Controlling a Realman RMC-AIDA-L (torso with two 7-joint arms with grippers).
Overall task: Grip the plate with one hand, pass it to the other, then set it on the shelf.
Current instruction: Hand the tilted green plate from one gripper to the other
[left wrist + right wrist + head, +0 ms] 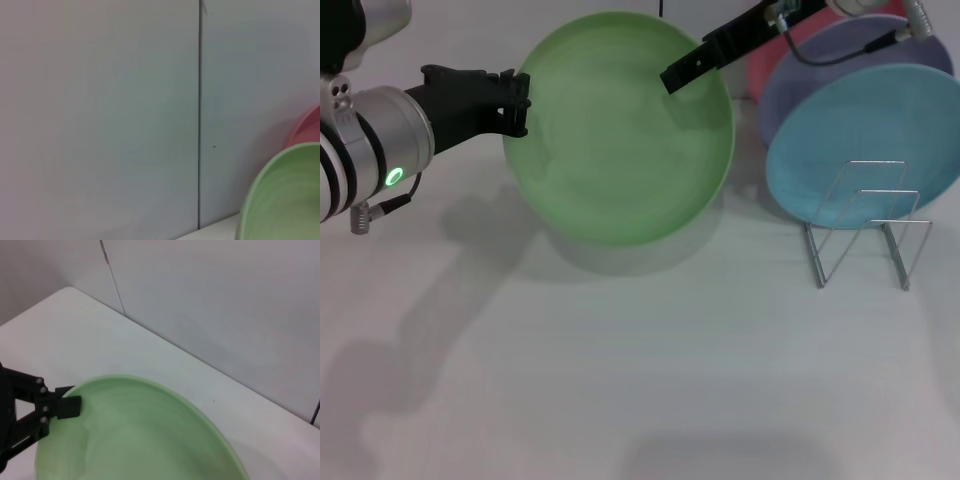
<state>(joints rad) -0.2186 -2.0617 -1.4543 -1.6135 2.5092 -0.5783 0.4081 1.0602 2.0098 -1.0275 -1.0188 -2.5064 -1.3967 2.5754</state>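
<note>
The light-green plate (620, 130) sits in the upper centre of the head view, held up off the white table (620, 380) and tilted so its concave face is toward the camera; its shadow falls on the table just below it. The left gripper (517, 103), black and pronged on a white-and-silver arm with a green light, reaches in from the upper left of the frame and pinches the plate's left rim between its fingers. In the right wrist view the same gripper (60, 407) appears at the lower left, a pad pressed onto the plate's (145, 435) rim. The left wrist view shows only an arc of the green plate (285, 200) in the lower right corner, with a sliver of a pink plate (306, 127) behind it.

The right gripper (680, 72), slim and black with a trailing dark cable, comes down from the upper right and overlaps the plate's upper right area. Whether its fingers are spread or closed cannot be told.

In the right part of the head view a light-blue plate (865, 140) leans upright, with a lavender plate (840, 50) behind it and a pink plate (765, 65) behind that. The silver wire plate rack (865, 225) stands on the table at the right, overlapping the lower edge of the blue plate and well apart from the green plate.
</note>
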